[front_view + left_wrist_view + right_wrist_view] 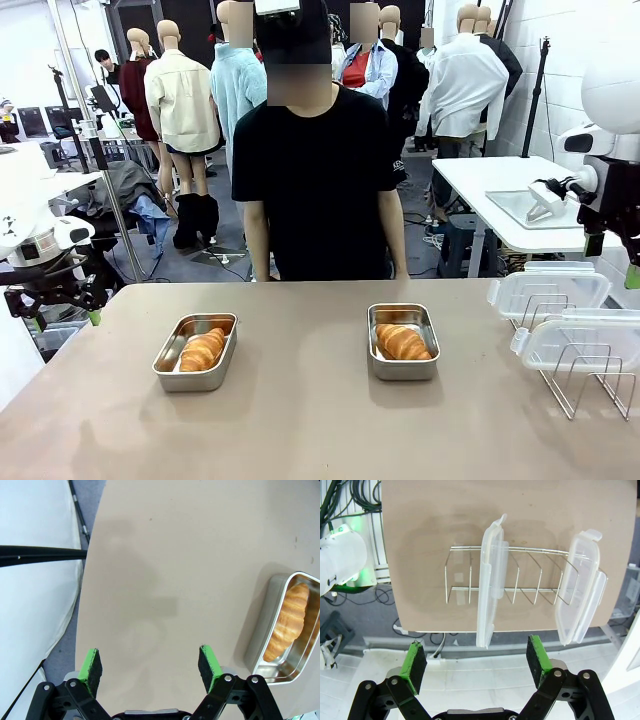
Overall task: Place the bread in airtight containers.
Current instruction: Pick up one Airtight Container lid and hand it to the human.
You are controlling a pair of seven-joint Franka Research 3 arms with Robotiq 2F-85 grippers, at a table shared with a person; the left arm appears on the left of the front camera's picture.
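My left gripper [150, 665] hangs spread and empty over bare table [165, 570]; my right gripper [477, 660] is spread too, just off the table edge by the wire rack [520, 587]. 2 clear lids [555, 293] are propped in that rack. Left of it, a golden, ridged right croissant [403, 342] lies in the open right tin [405, 370]. Farther left, the left croissant [203, 349] fills the left tin [195, 380], near my left gripper.

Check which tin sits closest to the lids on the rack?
The tin on the robot's right, nearest the wire rack holding both lids; the other tin sits far over on the left.
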